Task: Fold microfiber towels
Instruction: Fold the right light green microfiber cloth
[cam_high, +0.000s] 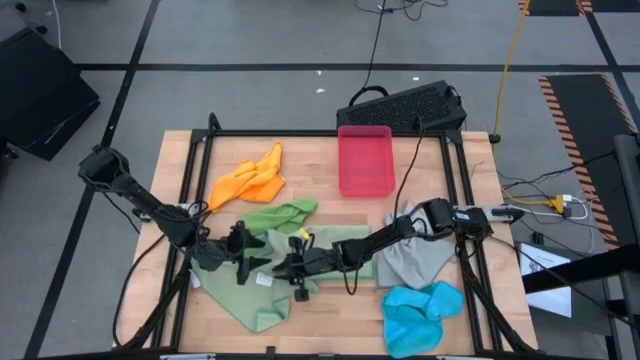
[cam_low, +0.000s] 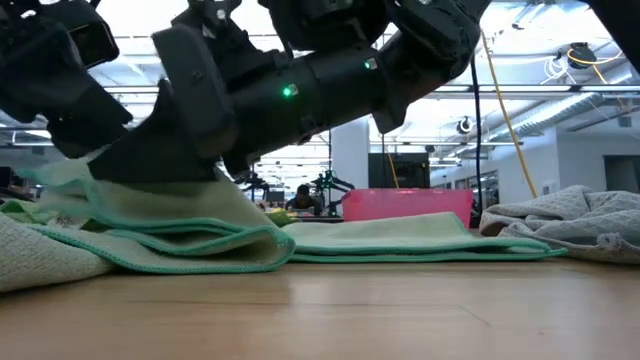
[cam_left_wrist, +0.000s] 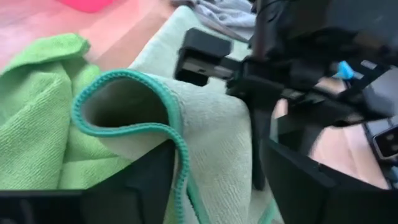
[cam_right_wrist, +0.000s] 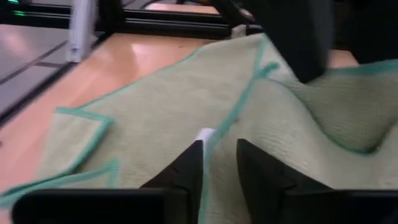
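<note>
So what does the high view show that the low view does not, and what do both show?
Only the high view shows the orange towel, the bright green towel, the blue towel and a black case behind the table. Only the low view shows the folded edge of the pale green towel from the side, and the room behind. Both show the pale green towel, the pink tray and the grey towel.

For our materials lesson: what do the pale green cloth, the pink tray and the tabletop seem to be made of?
Pale green cloth: soft woven fabric, matte, probably microfiber; fine nubby texture, stitched teal edge. Pink tray: likely plastic; smooth, even colour, moulded rim. Tabletop: looks like wood; light planks with grain.
</note>
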